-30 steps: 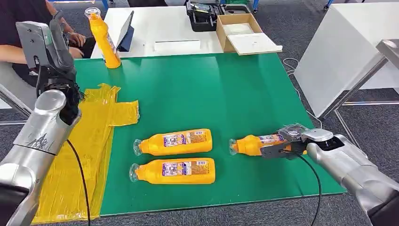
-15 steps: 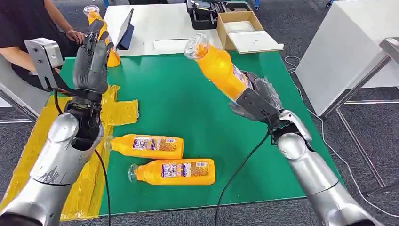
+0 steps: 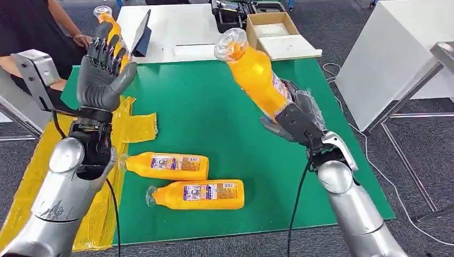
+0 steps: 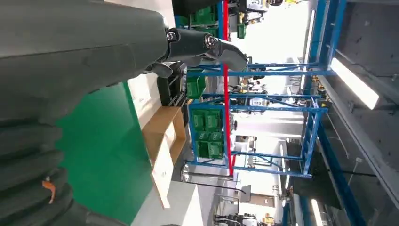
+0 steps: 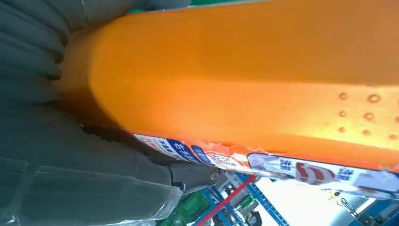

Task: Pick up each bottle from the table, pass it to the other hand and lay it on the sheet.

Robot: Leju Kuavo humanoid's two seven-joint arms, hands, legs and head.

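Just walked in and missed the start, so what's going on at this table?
The robot's right hand grips an orange bottle by its base, raised above the green table and tilted towards the left. The left hand is up and open, holding nothing, so no handover has happened yet. Two more bottles lie on the table beside the yellow sheet, which has no bottle on it.

Two bottles (image 3: 166,166) (image 3: 197,195) lay on the surface (image 3: 214,118); the sheet (image 3: 131,128) lay at nine o'clock, perhaps touching the nearer one.
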